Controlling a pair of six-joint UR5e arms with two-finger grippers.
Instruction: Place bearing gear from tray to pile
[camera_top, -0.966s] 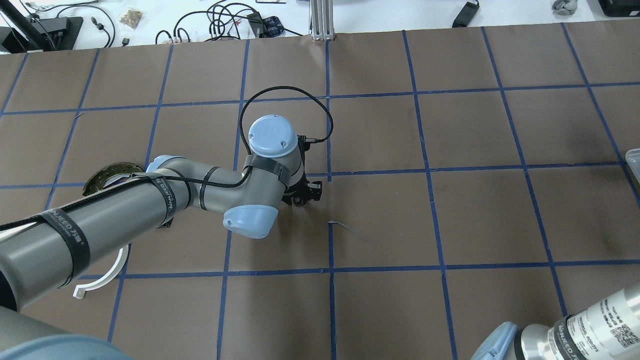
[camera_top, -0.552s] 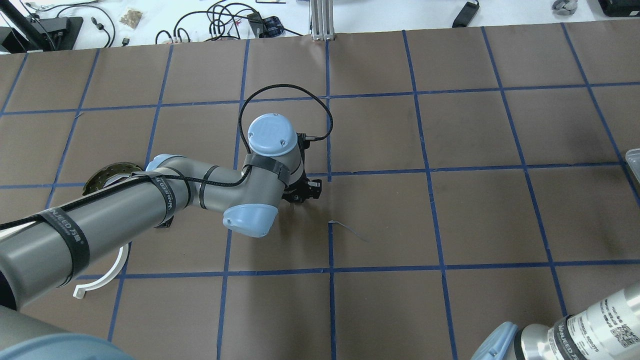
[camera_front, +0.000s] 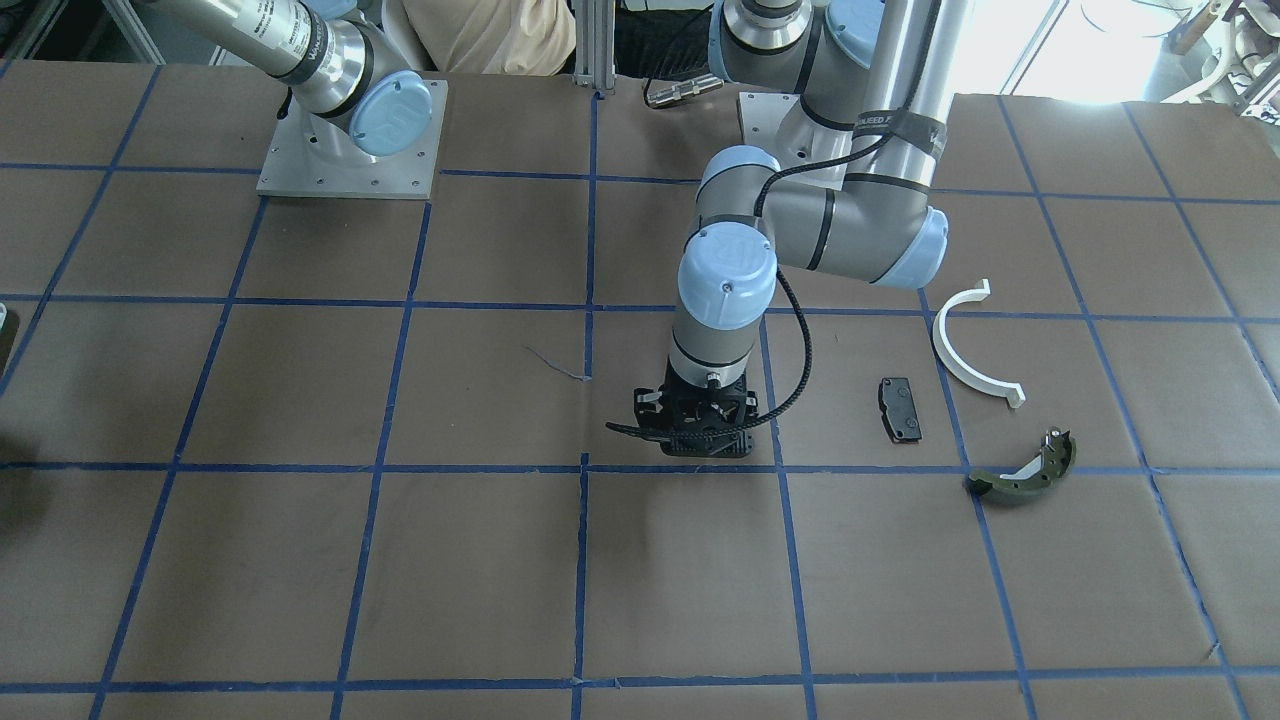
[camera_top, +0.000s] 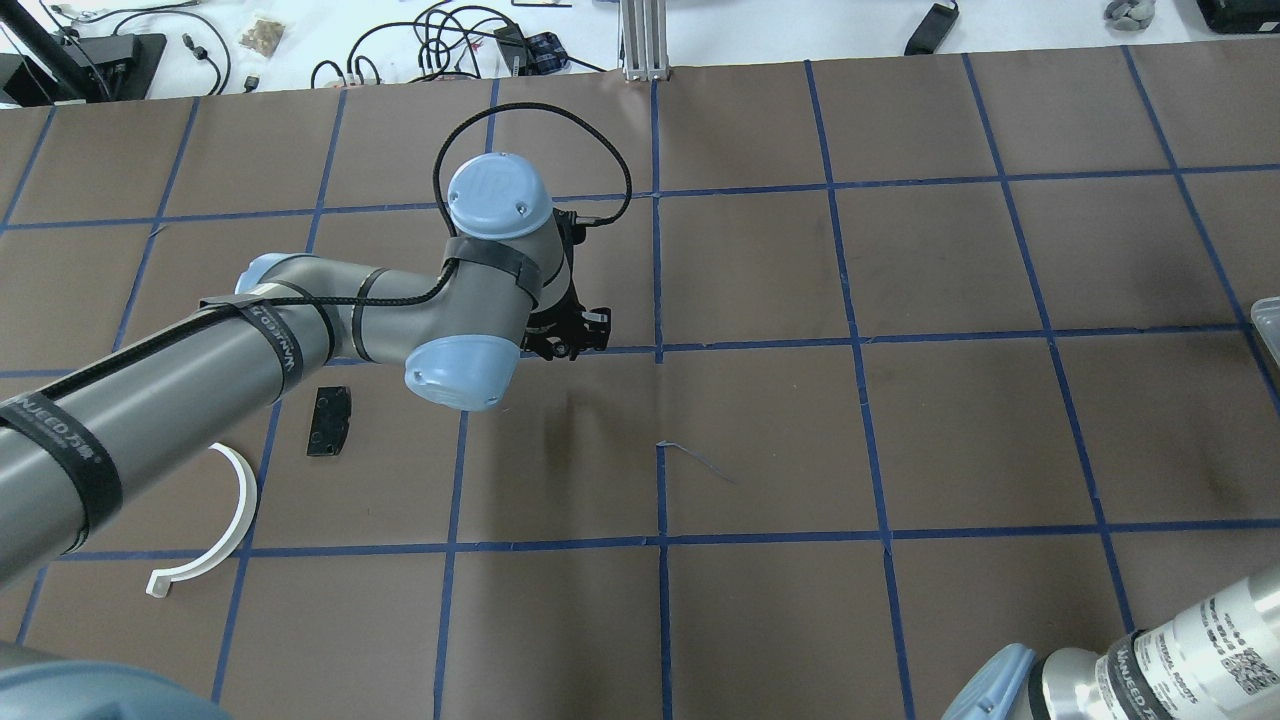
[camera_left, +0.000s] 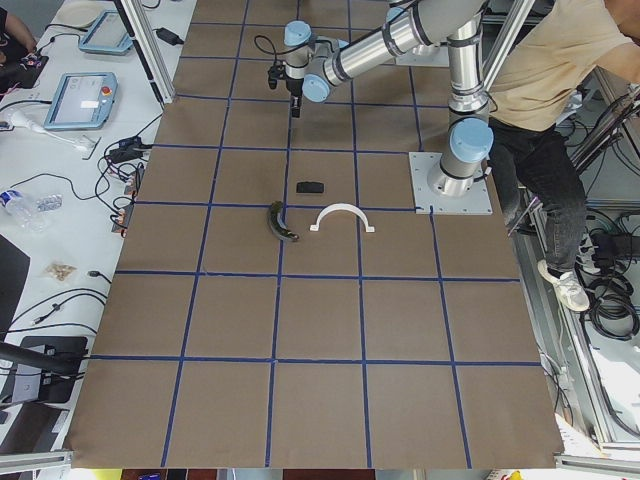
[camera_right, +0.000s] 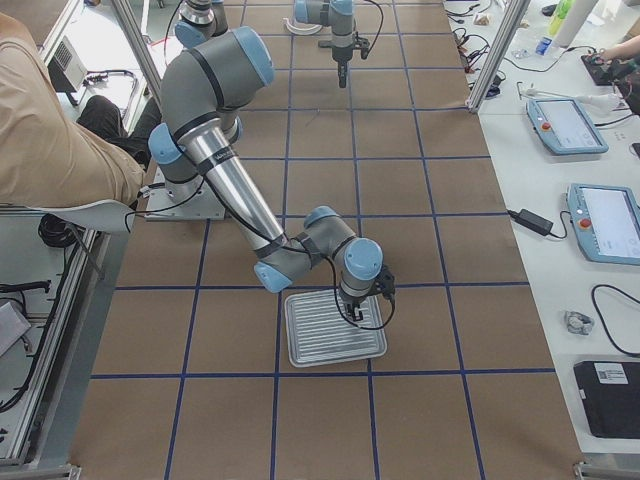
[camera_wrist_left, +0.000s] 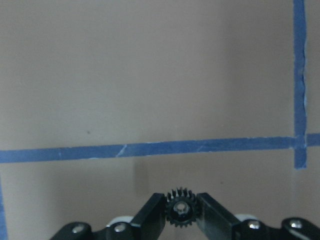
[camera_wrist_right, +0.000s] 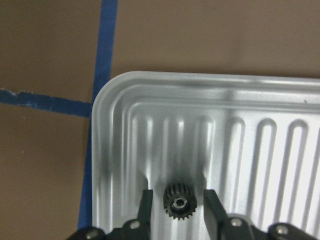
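Note:
My left gripper (camera_wrist_left: 180, 200) is shut on a small black bearing gear (camera_wrist_left: 180, 214) and holds it above the brown table. In the front view the left gripper (camera_front: 697, 445) hangs left of the pile: a black pad (camera_front: 899, 408), a white arc (camera_front: 968, 345) and an olive brake shoe (camera_front: 1025, 470). In the overhead view the left gripper (camera_top: 570, 345) is right of the pad (camera_top: 329, 421) and the arc (camera_top: 215, 520); the brake shoe is hidden under the arm. My right gripper (camera_wrist_right: 177, 196) is open, its fingers on either side of another black gear (camera_wrist_right: 178, 202) lying in the ribbed metal tray (camera_wrist_right: 260, 145).
The tray (camera_right: 320, 345) lies at the table's right end, under the right arm. Blue tape lines divide the table into squares. A loose tape strip (camera_top: 695, 458) lies near the middle. Cables and devices lie beyond the far edge.
My left arm has swung left and farther from the robot with the gear in its grip. The black pad has come out from under the arm; the brake shoe is now covered.

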